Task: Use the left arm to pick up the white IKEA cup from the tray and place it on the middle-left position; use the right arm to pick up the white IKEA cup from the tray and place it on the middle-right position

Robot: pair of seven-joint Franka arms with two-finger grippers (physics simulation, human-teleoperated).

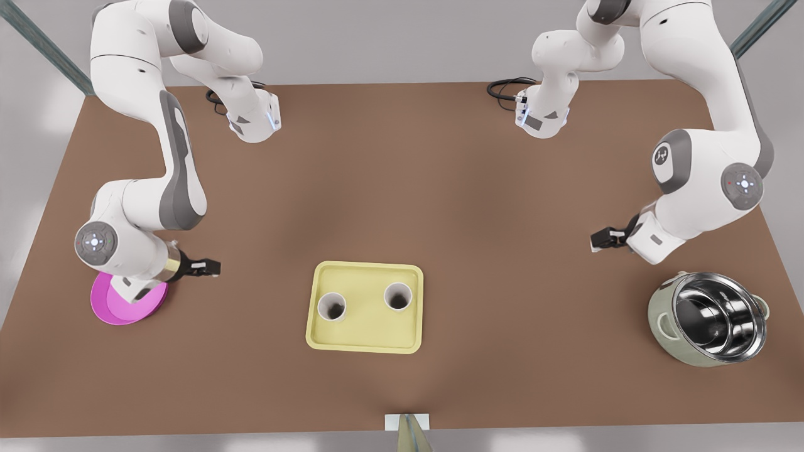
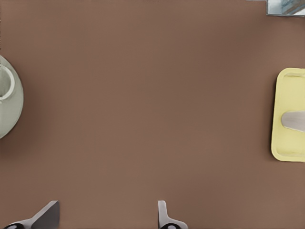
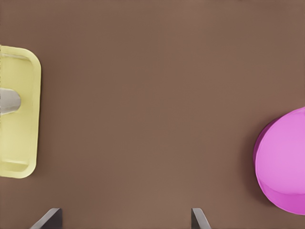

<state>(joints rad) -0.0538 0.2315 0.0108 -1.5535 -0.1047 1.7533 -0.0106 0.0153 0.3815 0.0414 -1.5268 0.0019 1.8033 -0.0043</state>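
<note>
White IKEA cups: both stand upright in the tray (image 1: pixel 364 339), apart from each other, neither one gripped.

Left gripper (image 1: pixel 597 240) hangs high over bare table (image 1: pixel 402 188), fingers spread wide and holding nothing. On the front view it is at 2 o'clock from the tray, and the steel pot (image 1: pixel 710 317) sits at 4 o'clock from it. Its cup (image 1: pixel 397 296) is the one nearer the pot.

Right gripper (image 1: pixel 210 268) is also spread wide and empty, at 9 o'clock from the tray, just beside the magenta plate (image 1: pixel 129 301). Its cup (image 1: pixel 331 307) is the one nearer the plate.

Risks as I judge them:
- The cups stand close together, so an open finger coming down off-centre could knock the neighbouring cup.
- If both arms reach in together, the hands may collide over the tray.
- A low approach could catch the tray rim and drag the tray, with both cups on it.
</note>
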